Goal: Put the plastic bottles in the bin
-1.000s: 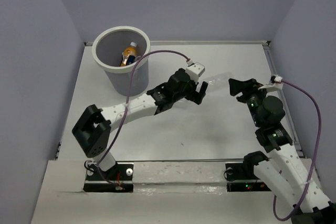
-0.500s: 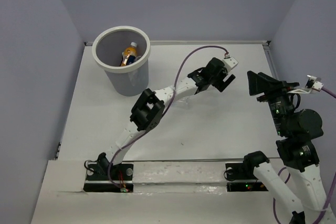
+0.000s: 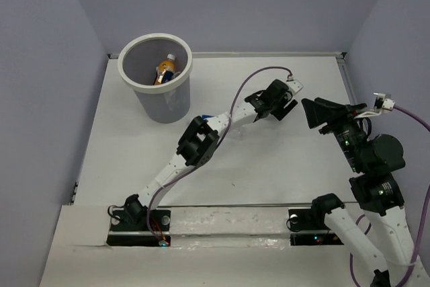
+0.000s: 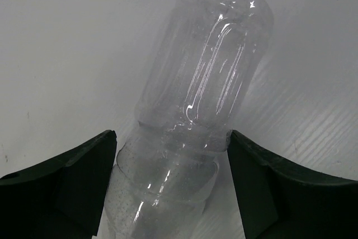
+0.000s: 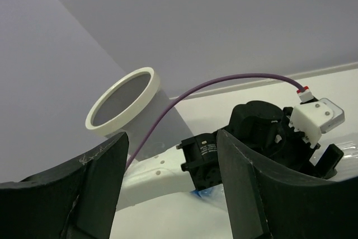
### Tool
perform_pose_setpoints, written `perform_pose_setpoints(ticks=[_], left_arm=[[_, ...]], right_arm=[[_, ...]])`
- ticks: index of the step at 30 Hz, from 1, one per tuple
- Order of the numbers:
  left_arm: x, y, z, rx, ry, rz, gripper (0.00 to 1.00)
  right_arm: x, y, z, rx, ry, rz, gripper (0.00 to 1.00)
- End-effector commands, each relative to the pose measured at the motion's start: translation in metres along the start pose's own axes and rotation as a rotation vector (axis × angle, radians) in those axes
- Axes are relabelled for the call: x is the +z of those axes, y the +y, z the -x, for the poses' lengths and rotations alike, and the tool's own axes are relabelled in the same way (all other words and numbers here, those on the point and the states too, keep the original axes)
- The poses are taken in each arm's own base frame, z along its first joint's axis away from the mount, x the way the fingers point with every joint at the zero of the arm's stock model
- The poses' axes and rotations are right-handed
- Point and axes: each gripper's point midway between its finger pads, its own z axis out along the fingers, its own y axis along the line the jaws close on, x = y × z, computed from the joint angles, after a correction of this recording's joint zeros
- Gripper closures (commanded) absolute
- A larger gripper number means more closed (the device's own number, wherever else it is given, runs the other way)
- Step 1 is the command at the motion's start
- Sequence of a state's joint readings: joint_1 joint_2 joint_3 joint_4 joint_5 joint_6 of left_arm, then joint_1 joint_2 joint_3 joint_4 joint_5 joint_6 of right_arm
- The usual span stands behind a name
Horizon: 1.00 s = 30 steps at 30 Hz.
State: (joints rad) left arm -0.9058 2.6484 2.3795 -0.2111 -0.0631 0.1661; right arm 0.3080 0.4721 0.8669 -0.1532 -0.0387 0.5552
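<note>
I saw L gripper (image 4: 170, 141) spread around a clear bottle (image 4: 207, 65), not clamped. R gripper (image 5: 170, 138) hung open, empty. Bin (image 3: 121, 64) at 10 o'clock held an orange bottle (image 3: 164, 70).

The left arm (image 3: 164, 174) and right arm (image 3: 359, 245) share white links, black joints, black fingers (image 4: 61, 188), purple cables (image 5: 251, 74).
</note>
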Motion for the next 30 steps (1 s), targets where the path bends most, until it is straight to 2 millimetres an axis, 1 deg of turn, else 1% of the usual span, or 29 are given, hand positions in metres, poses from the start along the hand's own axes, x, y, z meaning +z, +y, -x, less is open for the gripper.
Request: perform_pose_setpoints(ticks=[1, 2, 3, 4, 5, 6, 7, 8, 9, 10, 11, 12, 13, 14, 15, 16, 17, 18, 19, 21, 22, 23, 24, 25, 26, 27, 28, 29, 30], left_arm=[[-0.013, 0.007, 0.032, -0.035, -0.085, 0.025, 0.28], [-0.015, 0.007, 0.032, -0.042, -0.087, 0.023, 0.32], [-0.019, 0.007, 0.041, -0.049, -0.117, 0.023, 0.34], [-0.032, 0.008, 0.051, -0.055, -0.136, 0.016, 0.37], [-0.043, 0.008, 0.068, -0.071, -0.184, 0.012, 0.38], [-0.070, 0.013, 0.099, -0.082, -0.251, 0.013, 0.39], [-0.077, 0.014, 0.093, -0.087, -0.240, 0.019, 0.39], [-0.093, 0.020, 0.107, -0.098, -0.283, 0.032, 0.39], [-0.109, 0.024, 0.126, -0.114, -0.354, 0.042, 0.39], [-0.142, 0.034, 0.141, -0.127, -0.402, 0.052, 0.39], [-0.164, 0.041, 0.160, -0.145, -0.466, 0.058, 0.39], [-0.208, 0.055, 0.188, -0.180, -0.552, 0.069, 0.39], [-0.227, 0.062, 0.197, -0.195, -0.591, 0.074, 0.39], [-0.241, 0.065, 0.197, -0.208, -0.609, 0.071, 0.39], [-0.259, 0.072, 0.203, -0.233, -0.637, 0.073, 0.39], [-0.294, 0.085, 0.213, -0.248, -0.686, 0.090, 0.39], [-0.313, 0.093, 0.217, -0.253, -0.712, 0.105, 0.39], [-0.329, 0.101, 0.219, -0.290, -0.735, 0.110, 0.39], [-0.361, 0.118, 0.220, -0.339, -0.778, 0.151, 0.38], [-0.392, 0.141, 0.214, -0.395, -0.822, 0.208, 0.36], [-0.406, 0.153, 0.208, -0.423, -0.840, 0.235, 0.36], [-0.430, 0.179, 0.194, -0.484, -0.868, 0.286, 0.36], [-0.439, 0.192, 0.184, -0.517, -0.876, 0.309, 0.36], [-0.468, 0.203, 0.180, -0.543, -0.922, 0.333, 0.36], [-0.467, 0.214, 0.160, -0.583, -0.904, 0.364, 0.36], [-0.478, 0.239, 0.144, -0.602, -0.907, 0.439, 0.36], [-0.487, 0.249, 0.134, -0.618, -0.911, 0.478, 0.35], [-0.505, 0.256, 0.127, -0.626, -0.935, 0.509, 0.35], [-0.507, 0.274, 0.108, -0.648, -0.919, 0.563, 0.34]], right_arm=[[0.003, 0.020, -0.002, 0.007, 0.021, 0.109, 0.31], [0.003, 0.020, -0.002, 0.003, 0.020, 0.108, 0.31], [0.002, 0.019, -0.001, -0.011, 0.014, 0.106, 0.31], [0.001, 0.017, 0.000, -0.019, 0.008, 0.095, 0.31], [0.000, 0.016, 0.002, -0.028, 0.004, 0.089, 0.31], [-0.001, 0.016, 0.003, -0.057, 0.001, 0.090, 0.32], [-0.004, 0.017, 0.004, -0.081, 0.004, 0.096, 0.33], [-0.006, 0.018, 0.004, -0.107, 0.010, 0.106, 0.35], [-0.009, 0.025, 0.012, -0.134, 0.002, 0.124, 0.35], [-0.013, 0.031, 0.011, -0.170, 0.017, 0.157, 0.36], [-0.015, 0.037, 0.014, -0.184, 0.016, 0.181, 0.36], [-0.021, 0.048, 0.019, -0.201, 0.014, 0.231, 0.36], [-0.022, 0.052, 0.019, -0.206, 0.016, 0.249, 0.36], [-0.024, 0.055, 0.021, -0.210, 0.016, 0.264, 0.37], [-0.026, 0.059, 0.022, -0.209, 0.017, 0.281, 0.37], [-0.027, 0.064, 0.018, -0.207, 0.035, 0.314, 0.37], [-0.024, 0.067, 0.014, -0.202, 0.059, 0.336, 0.37], [-0.023, 0.071, 0.008, -0.197, 0.089, 0.365, 0.37], [-0.027, 0.083, -0.001, -0.199, 0.141, 0.451, 0.37], [-0.026, 0.094, -0.017, -0.181, 0.224, 0.549, 0.35], [-0.023, 0.098, -0.036, -0.150, 0.323, 0.620, 0.34], [-0.018, 0.099, -0.044, -0.135, 0.351, 0.653, 0.32], [-0.011, 0.097, -0.053, -0.107, 0.389, 0.661, 0.31], [-0.006, 0.094, -0.063, -0.098, 0.429, 0.677, 0.28], [0.011, 0.082, -0.082, -0.075, 0.500, 0.655, 0.27], [0.018, 0.077, -0.093, -0.093, 0.534, 0.663, 0.27], [0.025, 0.073, -0.104, -0.086, 0.576, 0.658, 0.26], [0.032, 0.068, -0.117, -0.078, 0.623, 0.633, 0.24], [0.043, 0.070, -0.137, -0.097, 0.676, 0.652, 0.23]])
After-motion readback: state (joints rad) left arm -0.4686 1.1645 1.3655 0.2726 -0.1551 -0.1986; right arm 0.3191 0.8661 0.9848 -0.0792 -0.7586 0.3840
